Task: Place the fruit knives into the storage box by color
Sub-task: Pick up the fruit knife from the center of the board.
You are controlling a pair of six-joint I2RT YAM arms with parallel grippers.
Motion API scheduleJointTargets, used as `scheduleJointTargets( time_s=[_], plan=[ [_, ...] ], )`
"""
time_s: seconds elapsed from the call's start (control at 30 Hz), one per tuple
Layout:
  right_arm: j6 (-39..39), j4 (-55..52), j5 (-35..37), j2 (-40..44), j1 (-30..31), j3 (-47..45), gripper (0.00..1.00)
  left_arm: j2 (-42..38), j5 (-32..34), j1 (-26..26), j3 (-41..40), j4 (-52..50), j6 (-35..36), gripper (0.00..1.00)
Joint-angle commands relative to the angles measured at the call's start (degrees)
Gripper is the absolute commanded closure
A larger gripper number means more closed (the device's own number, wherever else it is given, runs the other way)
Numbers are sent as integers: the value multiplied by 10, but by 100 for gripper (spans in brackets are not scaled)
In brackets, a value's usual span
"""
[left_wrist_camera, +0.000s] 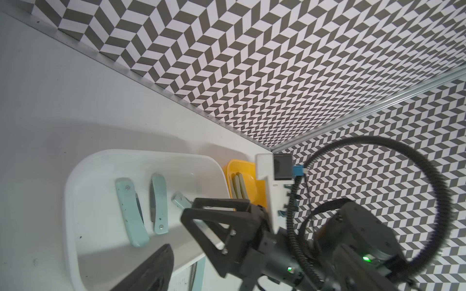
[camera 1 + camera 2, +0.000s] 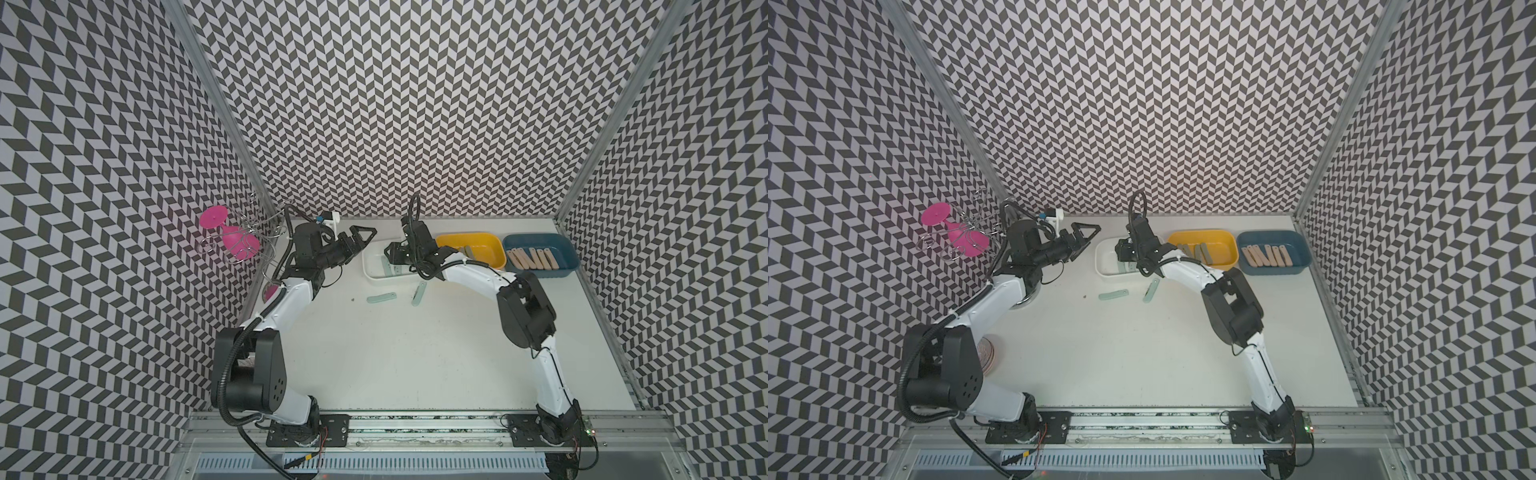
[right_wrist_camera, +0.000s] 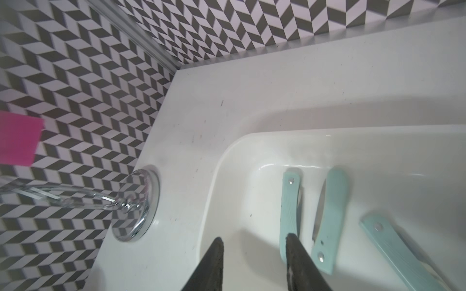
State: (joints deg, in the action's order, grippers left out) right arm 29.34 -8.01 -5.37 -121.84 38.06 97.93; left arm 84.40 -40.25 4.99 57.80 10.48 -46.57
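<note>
Fruit knives point(image 2: 1113, 296) not yet sorted: I count 2, both mint, loose on the surface point(image 2: 415, 353) just on the near side of the white box point(image 2: 368, 264).

The left gripper point(image 2: 363, 243) hangs just left of that box. Its jaws look spread and hold nothing.

The left loose knife point(image 2: 381, 297) lies almost left-to-right. The right loose knife point(image 2: 419, 293) runs near-to-far with its far end leaning right, close beside the right forearm point(image 2: 469, 276).

Inside the white box, 3 mint knives point(image 3: 330, 214) lie flat.

The right gripper point(image 3: 254, 238) hovers over the box. Its jaws are parted, with only box floor between them, so it grips nothing.

Further right, the yellow box point(image 2: 469, 235) holds the grey-green knives point(image 2: 1204, 252), and the blue box point(image 2: 569, 253) holds the peach knives point(image 2: 534, 258).

As I judge it, both loose knives lie to the near side of the right gripper, and that arm is the nearer one. For the left knife I would turn the wrist so the jaws close across its narrow width, near-to-far. The right knife needs roughly a quarter turn from that.
</note>
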Motion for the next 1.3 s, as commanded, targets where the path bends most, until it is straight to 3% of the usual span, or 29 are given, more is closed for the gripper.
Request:
scheduleJointTargets(
  time_s=[0.0, 0.2, 0.47, 0.93, 1.27],
  plan=[
    [-8, 34, 3, 88, 0, -83, 58, -38, 17, 14, -28, -28, 25, 0],
    [-8, 24, 26, 193, 2, -253, 52, -98, 38, 18, -90, -55, 41, 0],
    [20, 39, 56, 232, 14, -383, 29, -151, 47, 24, -135, -69, 46, 0],
    [32, 26, 111, 103, 28, -293, 26, -148, 57, 53, -139, -64, 42, 0],
    [-11, -79, 236, 14, 72, -202, 34, -148, 59, 60, -139, -54, 36, 0]
  ],
)
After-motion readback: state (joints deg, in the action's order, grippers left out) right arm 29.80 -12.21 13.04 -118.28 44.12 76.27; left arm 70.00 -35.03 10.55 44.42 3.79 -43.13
